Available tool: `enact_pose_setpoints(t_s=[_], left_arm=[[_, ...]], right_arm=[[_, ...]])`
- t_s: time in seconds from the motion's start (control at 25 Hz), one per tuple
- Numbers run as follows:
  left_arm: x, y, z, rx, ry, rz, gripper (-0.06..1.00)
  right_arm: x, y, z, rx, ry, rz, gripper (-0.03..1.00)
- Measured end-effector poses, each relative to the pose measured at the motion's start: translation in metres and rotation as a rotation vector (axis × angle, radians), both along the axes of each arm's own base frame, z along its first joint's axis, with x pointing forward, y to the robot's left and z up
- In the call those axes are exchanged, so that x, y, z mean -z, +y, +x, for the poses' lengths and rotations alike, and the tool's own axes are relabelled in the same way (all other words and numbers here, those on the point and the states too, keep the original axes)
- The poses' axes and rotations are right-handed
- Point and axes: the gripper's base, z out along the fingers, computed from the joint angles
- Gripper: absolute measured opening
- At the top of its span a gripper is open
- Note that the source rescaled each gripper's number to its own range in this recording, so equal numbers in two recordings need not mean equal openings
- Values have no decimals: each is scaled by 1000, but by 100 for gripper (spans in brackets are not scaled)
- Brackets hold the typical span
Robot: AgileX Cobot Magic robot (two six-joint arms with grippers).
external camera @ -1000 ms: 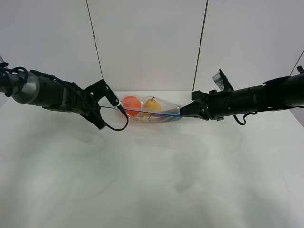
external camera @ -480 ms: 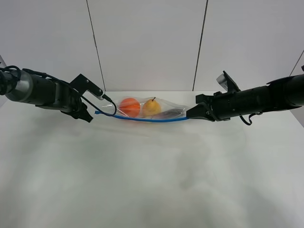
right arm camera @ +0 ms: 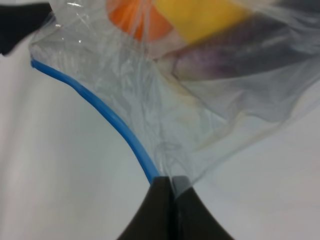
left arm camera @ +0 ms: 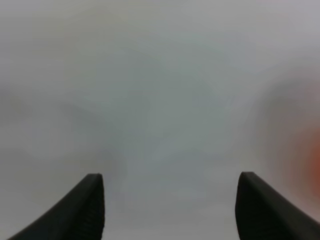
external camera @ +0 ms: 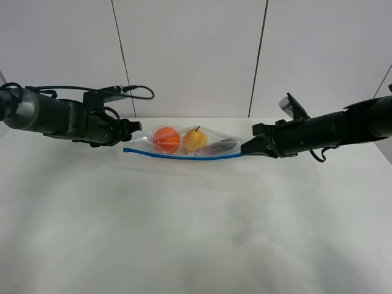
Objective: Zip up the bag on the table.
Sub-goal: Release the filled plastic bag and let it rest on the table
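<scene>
Item: bag, clear, fruit inside, lying on table between the two pincers. Progress — zip shows as one unbroken blue line from its free end to the right pincer, so closure looks done or nearly so; whether the last bit under the tips is sealed cannot be told. Remaining, by judgement: left pincer back over the bag to work on it again, right keeping its hold. Left pincer — fingers spread wide, nothing between them, bag's end just beside its tips; contact cannot be told. Right pincer — clenched, tips pressed together on the bag's corner where the zip ends, plastic fanning out ahead of it.
</scene>
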Motion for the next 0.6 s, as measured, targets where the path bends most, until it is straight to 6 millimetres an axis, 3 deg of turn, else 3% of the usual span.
enact_pose_setpoints(t_s=[0.28,0.6], left_arm=[[-11,-44,-6,61,91,-643,74],[-41,-80,-25,307,301,-1130,74]], right_arm=[[2,-1,-1,-5,21,-15,0],[1,-1,-2,-11,26,-9,0]])
